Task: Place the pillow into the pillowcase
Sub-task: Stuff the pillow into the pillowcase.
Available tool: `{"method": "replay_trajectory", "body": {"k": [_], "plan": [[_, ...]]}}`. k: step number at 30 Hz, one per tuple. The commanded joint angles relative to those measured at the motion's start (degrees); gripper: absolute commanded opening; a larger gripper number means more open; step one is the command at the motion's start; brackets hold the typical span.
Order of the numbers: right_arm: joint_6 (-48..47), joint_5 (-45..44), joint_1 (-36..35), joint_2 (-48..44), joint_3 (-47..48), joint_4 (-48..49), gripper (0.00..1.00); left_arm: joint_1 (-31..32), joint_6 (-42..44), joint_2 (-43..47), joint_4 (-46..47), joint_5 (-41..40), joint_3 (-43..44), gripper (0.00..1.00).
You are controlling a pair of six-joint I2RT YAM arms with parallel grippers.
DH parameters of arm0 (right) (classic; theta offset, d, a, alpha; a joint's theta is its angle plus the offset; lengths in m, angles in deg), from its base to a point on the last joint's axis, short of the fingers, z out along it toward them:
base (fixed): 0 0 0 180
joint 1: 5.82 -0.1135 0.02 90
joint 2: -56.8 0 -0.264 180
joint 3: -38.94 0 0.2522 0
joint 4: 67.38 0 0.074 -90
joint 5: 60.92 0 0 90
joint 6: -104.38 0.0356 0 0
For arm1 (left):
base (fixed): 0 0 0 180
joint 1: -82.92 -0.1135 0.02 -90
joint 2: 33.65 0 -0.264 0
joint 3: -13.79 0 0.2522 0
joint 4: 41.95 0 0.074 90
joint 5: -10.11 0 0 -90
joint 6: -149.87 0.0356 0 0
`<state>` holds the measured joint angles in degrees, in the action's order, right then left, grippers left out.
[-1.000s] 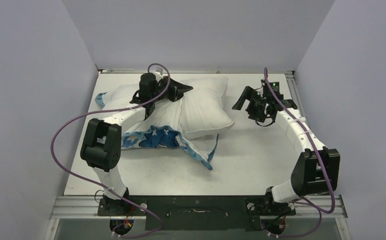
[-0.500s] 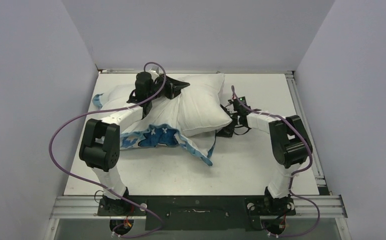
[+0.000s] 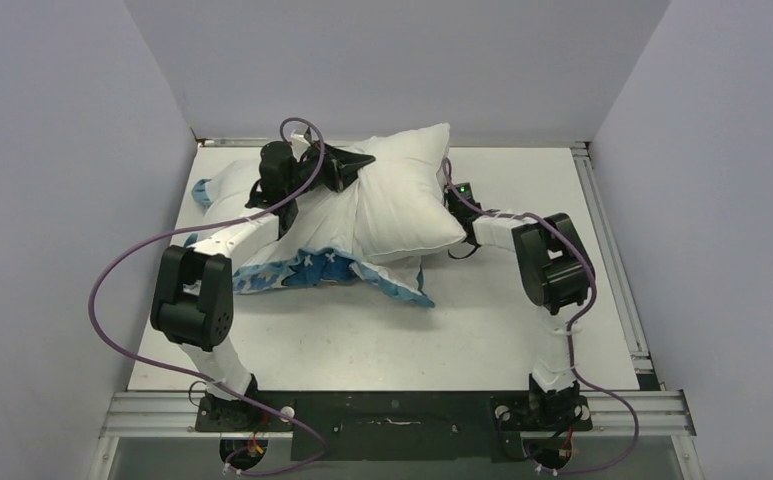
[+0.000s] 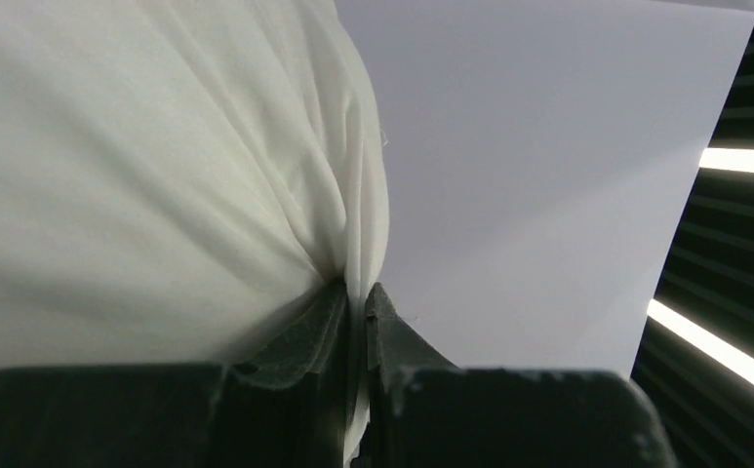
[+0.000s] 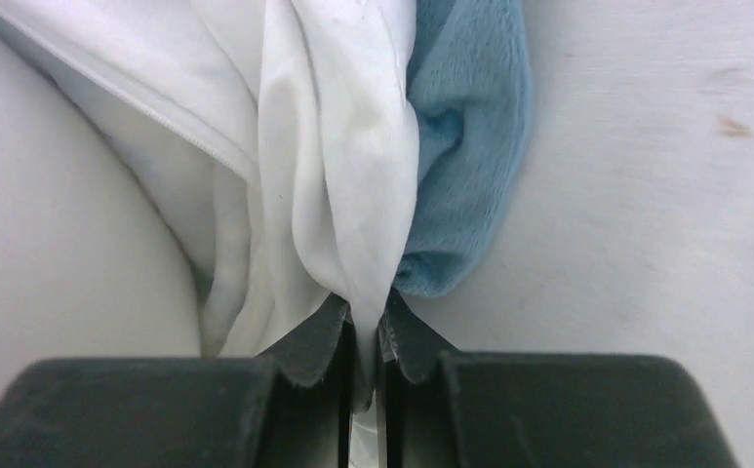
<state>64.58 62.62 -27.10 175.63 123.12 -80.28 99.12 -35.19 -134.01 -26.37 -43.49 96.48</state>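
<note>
The plump white pillow (image 3: 407, 195) is tilted up at the back of the table, its left part over the pillowcase (image 3: 302, 270), which lies spread with its blue ruffled edge toward the front. My left gripper (image 3: 362, 160) is raised and shut on a pinched fold of the pillow's white fabric (image 4: 158, 175), the jaws (image 4: 356, 297) tight together on it. My right gripper (image 3: 459, 232) sits low under the pillow's right edge, its tips hidden from above. In the right wrist view it (image 5: 368, 312) is shut on the pillowcase's thin white cloth (image 5: 343, 175) beside its blue trim (image 5: 460, 195).
The white table (image 3: 522, 330) is walled by pale panels at the back and both sides. A purple cable (image 3: 122, 270) loops off the left arm. Metal rails run along the right edge (image 3: 612, 260) and the front.
The right arm swung in from the far right to the pillow's right edge and shut on the pillowcase cloth. The left gripper rose, lifting the pillow's top toward the back wall.
</note>
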Motion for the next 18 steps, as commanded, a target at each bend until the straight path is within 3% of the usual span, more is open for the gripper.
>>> {"method": "replay_trajectory", "body": {"k": [1,7,12,18], "plan": [[-4.69,0.52,5.04,-11.82,3.68,-0.69,0.05,0.66,-3.05,5.30,11.70,3.45,0.94,0.00],[5.80,15.29,12.75,-21.11,15.00,3.98,0.05,3.13,-3.62,2.00,13.35,3.60,8.11,0.00],[23.87,22.16,12.99,-19.14,30.17,26.90,0.05,8.60,-4.04,-5.63,12.72,4.29,22.19,0.00],[32.13,26.72,8.45,-10.20,53.66,31.97,0.05,14.19,-6.72,-17.33,11.64,3.33,45.28,0.00]]}}
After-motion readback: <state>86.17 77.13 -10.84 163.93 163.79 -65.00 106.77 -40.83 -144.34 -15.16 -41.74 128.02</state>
